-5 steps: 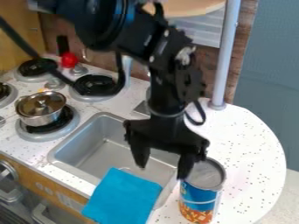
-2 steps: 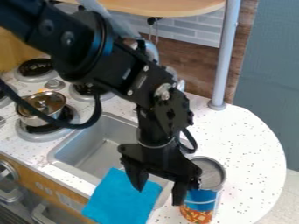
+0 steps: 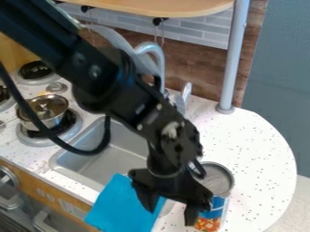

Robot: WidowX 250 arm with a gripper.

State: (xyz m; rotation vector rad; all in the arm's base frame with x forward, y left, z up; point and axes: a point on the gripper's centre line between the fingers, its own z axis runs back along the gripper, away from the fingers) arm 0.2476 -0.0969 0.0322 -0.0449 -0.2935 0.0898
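Hanging low over front edge of sink: end effector, w/ arm coming in from upper L of view. State: open, two fingers spread apart, pointing down, nothing visible gripped betw. them.

Blue cloth: just L of & partly behind the L-hand finger as seen; lies over sink's front rim. Contact w/ finger: can't tell.

Can: upright on bench, immed. R of & partly behind the R-hand finger. Grey top, blue + orange label w/ food pattern, lower part partly hidden by finger. Touching or just near: can't tell.

Surroundings, rel. to end eff.: sink basin behind & to L, partly covered by arm. Metal pot w/ lid, well apart, up & L, sitting on a stove burner; more burners beyond. Curved faucet behind basin, partly hidden by arm. Grey post far behind & R, standing on bench; wooden shelf high above, at top edge of view. Oven knob far L, on stove front.
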